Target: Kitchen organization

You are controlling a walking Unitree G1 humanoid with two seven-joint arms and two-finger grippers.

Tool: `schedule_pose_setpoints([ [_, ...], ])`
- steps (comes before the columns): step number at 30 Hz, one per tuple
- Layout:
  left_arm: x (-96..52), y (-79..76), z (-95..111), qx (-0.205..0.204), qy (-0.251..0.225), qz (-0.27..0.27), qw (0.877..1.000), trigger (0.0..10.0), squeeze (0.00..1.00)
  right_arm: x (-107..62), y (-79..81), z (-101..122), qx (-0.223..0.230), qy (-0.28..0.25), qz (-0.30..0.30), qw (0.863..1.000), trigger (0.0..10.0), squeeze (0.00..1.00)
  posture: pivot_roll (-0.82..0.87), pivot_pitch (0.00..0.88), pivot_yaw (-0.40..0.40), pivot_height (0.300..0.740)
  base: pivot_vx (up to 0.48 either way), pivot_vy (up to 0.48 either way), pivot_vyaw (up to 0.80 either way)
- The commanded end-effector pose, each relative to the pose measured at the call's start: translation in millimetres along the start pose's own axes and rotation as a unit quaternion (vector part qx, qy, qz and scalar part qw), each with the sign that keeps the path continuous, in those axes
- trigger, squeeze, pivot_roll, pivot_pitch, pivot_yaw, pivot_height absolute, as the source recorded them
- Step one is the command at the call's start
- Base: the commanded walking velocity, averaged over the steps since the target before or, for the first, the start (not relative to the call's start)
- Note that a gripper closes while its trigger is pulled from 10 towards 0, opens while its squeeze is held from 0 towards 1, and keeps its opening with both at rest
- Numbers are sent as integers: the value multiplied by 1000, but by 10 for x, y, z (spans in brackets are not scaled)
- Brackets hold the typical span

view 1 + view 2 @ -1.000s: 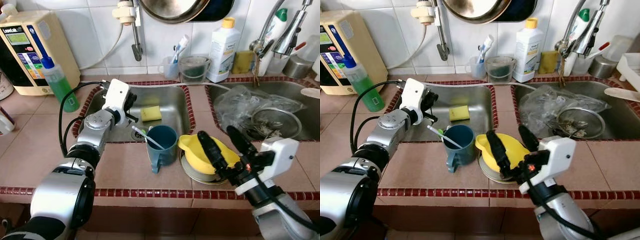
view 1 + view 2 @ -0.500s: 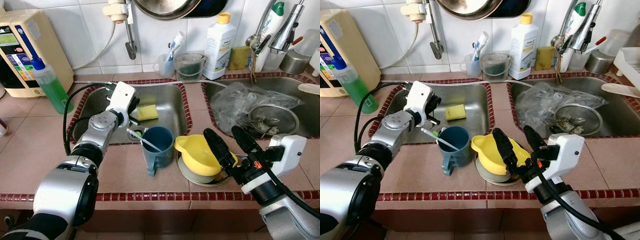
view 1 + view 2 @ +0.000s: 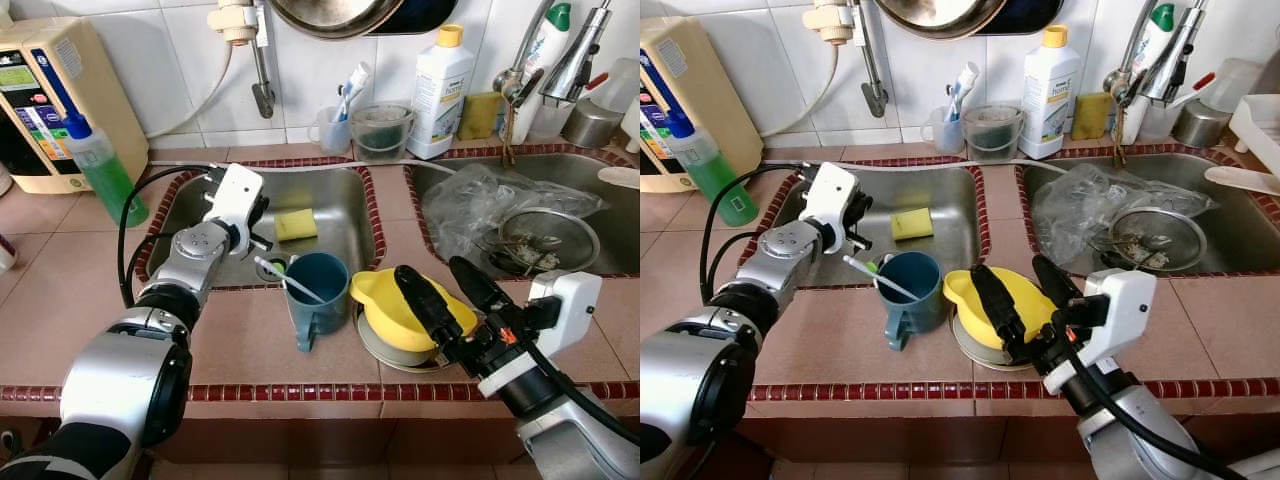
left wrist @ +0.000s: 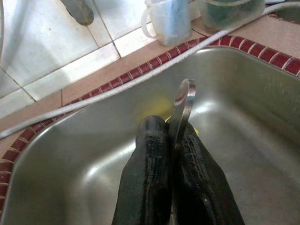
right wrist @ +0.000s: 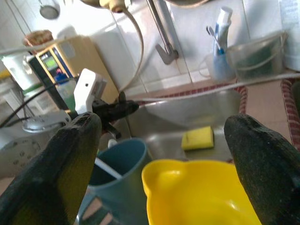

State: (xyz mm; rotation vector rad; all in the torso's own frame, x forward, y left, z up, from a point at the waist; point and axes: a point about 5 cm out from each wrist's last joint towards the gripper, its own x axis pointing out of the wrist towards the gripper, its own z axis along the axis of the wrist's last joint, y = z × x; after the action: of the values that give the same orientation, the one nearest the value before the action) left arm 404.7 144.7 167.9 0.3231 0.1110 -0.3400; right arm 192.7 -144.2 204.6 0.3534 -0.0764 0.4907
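Yellow bowl [image 3: 405, 312] sits on a plate [image 3: 378, 346] at the front of the tiled tabletop [image 3: 60, 300], just right of the teal mug [image 3: 318, 293] that has a toothbrush-like stick [image 3: 288, 280] leaning in it. Your right hand [image 3: 452, 296] has its two black fingers spread wide, one lying over the bowl's near side and the other off to its right, so it is released and grasping nothing; it looks lined up to close on the bowl's rim. Your left hand [image 4: 169, 154] hangs over the left sink basin [image 3: 345, 235], fingers clenched on a thin metal utensil handle [image 4: 181, 108], probably a spoon, though its working end is hidden. Judged from this, the tidying is early to midway: one utensil is in hand but not put away, the bowl, plate and mug are all out on the tabletop, a yellow sponge [image 3: 297, 224] lies in the left basin, and the right basin [image 3: 610, 250] holds a crumpled plastic bag [image 3: 470, 205] and a metal strainer [image 3: 550, 238]. You have most of the sorting ahead.
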Motion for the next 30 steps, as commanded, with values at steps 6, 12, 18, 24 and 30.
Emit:
schedule_pose_setpoints([
  [6,-2,66,29,6,7,12,1000,10000,0,-32,28,91,-8,-9,10,1000,10000,0,-254,53,124,740,0,0,0],
  [12,0,51,12,5,13,12,1000,10000,0,-32,20,110,-10,-8,10,1000,10000,0,-261,62,126,740,0,0,0],
  [18,21,23,73,-9,1,1,1000,10000,0,-33,21,125,-10,-10,10,1000,10000,0,-263,64,128,740,0,0,0],
  [24,25,24,94,-36,-5,-1,999,10000,1000,-30,18,132,-10,-11,9,1000,10000,0,-263,65,129,740,0,0,0],
  [30,25,31,105,-37,-7,-3,999,10000,1000,-25,16,137,-10,-12,9,1000,10000,0,-261,66,130,740,0,0,0],
])
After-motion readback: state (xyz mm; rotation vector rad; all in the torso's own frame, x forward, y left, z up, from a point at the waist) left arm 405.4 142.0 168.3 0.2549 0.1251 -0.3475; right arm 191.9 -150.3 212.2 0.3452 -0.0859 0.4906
